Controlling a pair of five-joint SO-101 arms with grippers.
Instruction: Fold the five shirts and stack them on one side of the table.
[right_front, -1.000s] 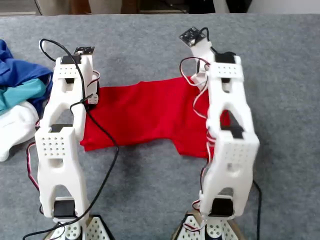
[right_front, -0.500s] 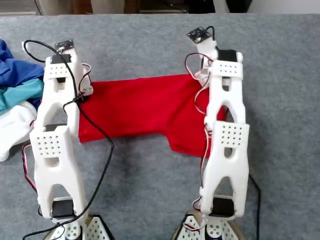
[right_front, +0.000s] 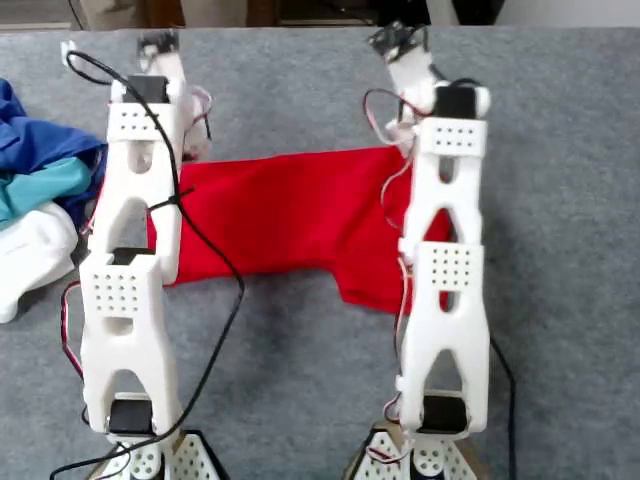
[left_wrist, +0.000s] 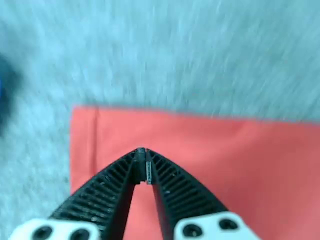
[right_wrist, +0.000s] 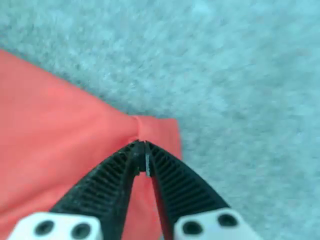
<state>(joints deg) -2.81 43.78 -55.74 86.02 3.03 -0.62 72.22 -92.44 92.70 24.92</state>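
Observation:
A red shirt (right_front: 290, 215) lies spread across the grey table between my two arms, partly folded, with one sleeve sticking out toward the near side. My left gripper (left_wrist: 141, 167) is shut, its tips empty above the red shirt (left_wrist: 225, 150) close to its hemmed corner. My right gripper (right_wrist: 141, 157) is shut and empty above the opposite far corner of the red shirt (right_wrist: 50, 110). From above, the left gripper (right_front: 190, 150) and the right gripper (right_front: 402, 150) sit at the shirt's far edge, mostly hidden beneath the arms.
A loose pile of other shirts lies at the table's left edge: blue (right_front: 40, 145), teal (right_front: 45, 185) and white (right_front: 30, 250). Bare grey table (right_front: 560, 150) stretches to the right and on the near side. Cables hang along both arms.
Both arms have stretched farther toward the far side of the table. The red shirt's far edge has shifted slightly that way with them.

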